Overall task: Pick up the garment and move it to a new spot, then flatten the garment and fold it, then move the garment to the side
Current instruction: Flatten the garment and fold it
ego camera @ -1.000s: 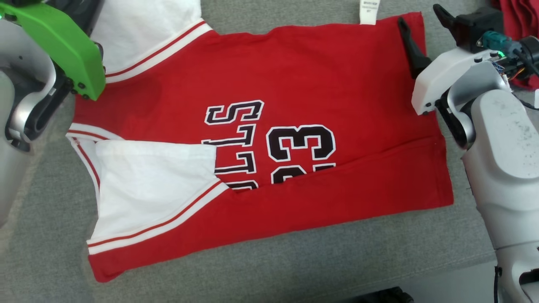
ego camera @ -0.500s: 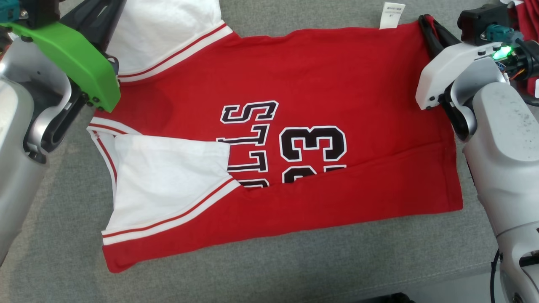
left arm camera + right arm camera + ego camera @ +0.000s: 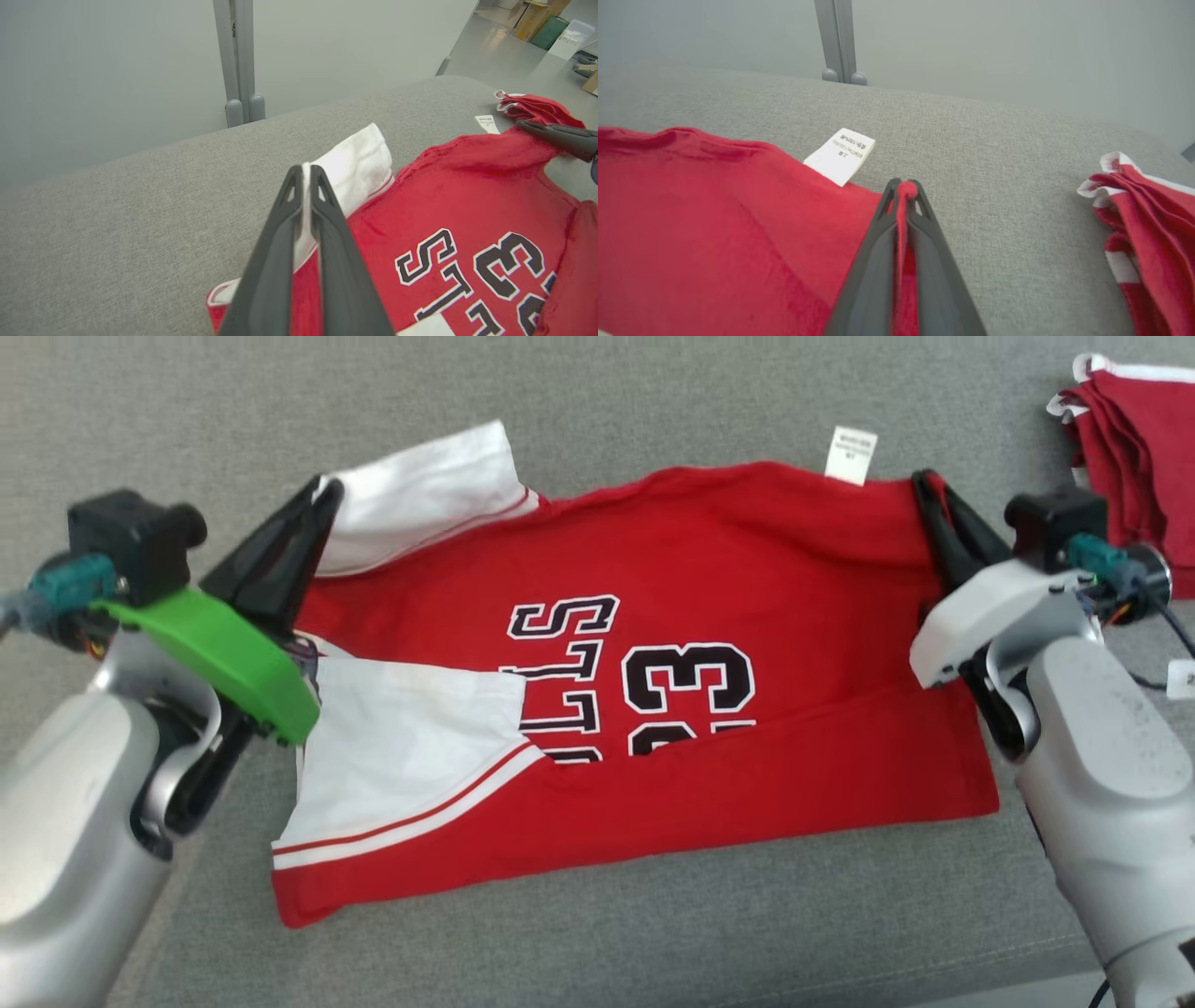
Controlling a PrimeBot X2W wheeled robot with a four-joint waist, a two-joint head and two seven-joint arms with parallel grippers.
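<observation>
We are observing the red jersey [image 3: 747,784] lying partly folded on the grey fabric worktop [image 3: 597,933]. The left claw [image 3: 317,490] is pinching its white panel at the far left corner; the right claw [image 3: 924,481] is pinching its red far right corner, beside the white label [image 3: 850,455]. More red garments [image 3: 1134,439] are lying apart at the right.

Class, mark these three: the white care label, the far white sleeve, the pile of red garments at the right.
care label [image 3: 850,455], head view, centre of the tag.
far white sleeve [image 3: 425,495], head view, middle of its white cloth.
red pile [image 3: 1144,457], head view, its upper red layer.
</observation>
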